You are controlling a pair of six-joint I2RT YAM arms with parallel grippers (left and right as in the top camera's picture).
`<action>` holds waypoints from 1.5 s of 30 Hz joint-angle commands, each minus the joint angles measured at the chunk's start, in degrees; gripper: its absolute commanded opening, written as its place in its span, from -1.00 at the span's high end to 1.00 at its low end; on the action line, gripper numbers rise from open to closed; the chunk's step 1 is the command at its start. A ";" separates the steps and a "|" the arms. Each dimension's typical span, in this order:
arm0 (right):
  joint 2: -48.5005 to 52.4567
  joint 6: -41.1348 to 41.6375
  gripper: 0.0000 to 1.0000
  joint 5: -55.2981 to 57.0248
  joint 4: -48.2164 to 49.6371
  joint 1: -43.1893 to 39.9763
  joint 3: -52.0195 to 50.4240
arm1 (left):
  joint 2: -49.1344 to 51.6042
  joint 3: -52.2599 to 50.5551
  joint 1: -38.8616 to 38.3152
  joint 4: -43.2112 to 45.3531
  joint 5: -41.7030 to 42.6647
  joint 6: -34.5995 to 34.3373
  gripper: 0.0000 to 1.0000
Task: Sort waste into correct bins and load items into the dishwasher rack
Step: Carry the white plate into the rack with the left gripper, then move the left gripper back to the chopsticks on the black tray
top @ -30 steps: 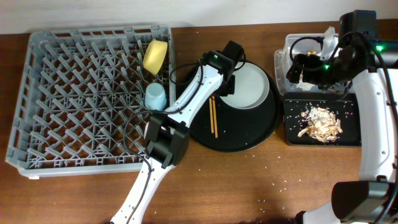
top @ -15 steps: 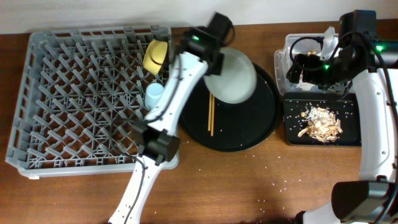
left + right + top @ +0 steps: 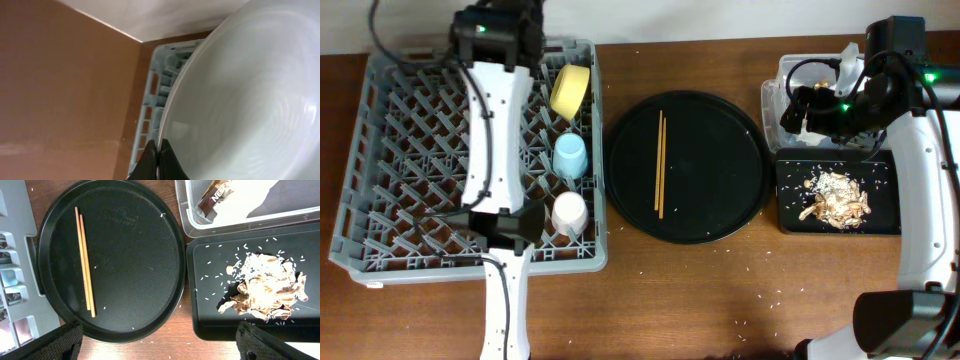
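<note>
My left gripper (image 3: 158,159) is shut on the rim of the pale grey-white plate (image 3: 245,100) and holds it on edge over the back middle part of the dishwasher rack (image 3: 410,150). The yellow bowl (image 3: 570,90), the light-blue cup (image 3: 570,155) and the pink cup (image 3: 568,213) sit along the rack's right side. The chopsticks (image 3: 660,165) lie on the round black tray (image 3: 720,215). My right gripper (image 3: 160,347) is open and empty, above the gap between the round tray and the bins. The tissue (image 3: 245,200) and wrapper (image 3: 212,197) lie in the clear tub (image 3: 190,225). Food scraps (image 3: 265,287) lie on the flat black tray (image 3: 210,325).
Rice grains are scattered on the flat black tray, the round tray and the wooden table (image 3: 720,290). The left arm (image 3: 490,130) stretches across the rack from front to back. The right arm (image 3: 920,180) runs along the table's right edge.
My left arm has lifted the plate off the round black tray and swung it left to the rack's back middle part. The pink cup now shows. The right arm has not moved.
</note>
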 commanded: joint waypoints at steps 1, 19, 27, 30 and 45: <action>0.20 -0.59 -0.97 0.52 0.00 0.31 -0.24 | -0.33 -3.02 1.16 2.51 -2.23 0.92 1.00; 0.20 -0.59 -0.97 0.52 0.00 0.31 -0.24 | -1.16 -25.05 -3.28 19.96 0.24 -2.32 -0.05; 0.20 -0.59 -0.97 0.52 0.00 0.31 -0.24 | -5.70 -21.51 -4.52 14.12 71.01 -4.74 0.00; 0.20 -0.59 -0.97 0.52 0.00 0.31 -0.24 | -5.60 -21.94 -7.96 5.60 69.57 -4.74 -0.01; 0.20 -0.59 -0.97 0.52 0.00 0.31 -0.24 | -5.55 -53.86 -20.90 23.19 48.17 -16.28 0.20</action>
